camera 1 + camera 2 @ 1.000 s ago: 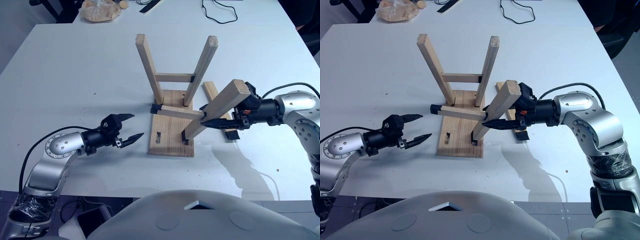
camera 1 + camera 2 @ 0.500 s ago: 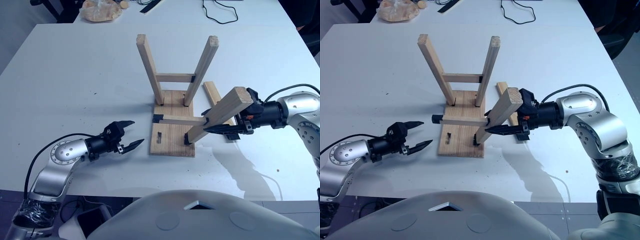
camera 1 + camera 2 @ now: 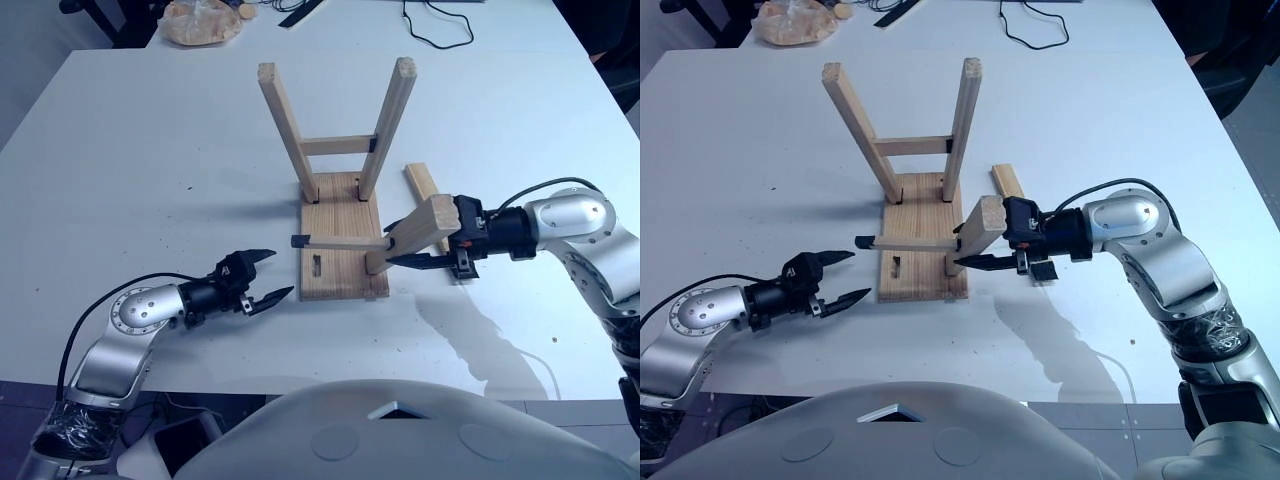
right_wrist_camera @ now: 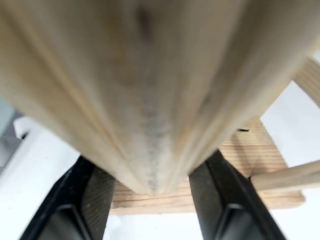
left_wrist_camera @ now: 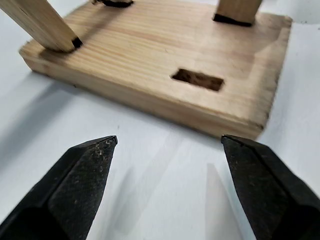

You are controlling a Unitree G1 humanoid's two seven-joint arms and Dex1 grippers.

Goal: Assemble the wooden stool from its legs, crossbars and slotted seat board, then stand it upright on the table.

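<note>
Nearest in, the left gripper (image 3: 280,272) hovers low over the table with its two fingers (image 5: 82,170) spread wide. It holds nothing and points at the left edge of the seat board (image 3: 345,278), close to it but not touching. One slot (image 5: 197,80) on the near end stands open.

Across the board, the right gripper (image 3: 400,243) is clamped on a tilted leg (image 3: 418,230). The leg's foot sits at the near right corner, and a crossbar (image 3: 340,243) runs off it over the board.

Farther back, two legs (image 3: 285,130) stand in the board, joined by a crossbar (image 3: 338,145). A loose wooden piece (image 3: 424,186) lies just beside.
</note>
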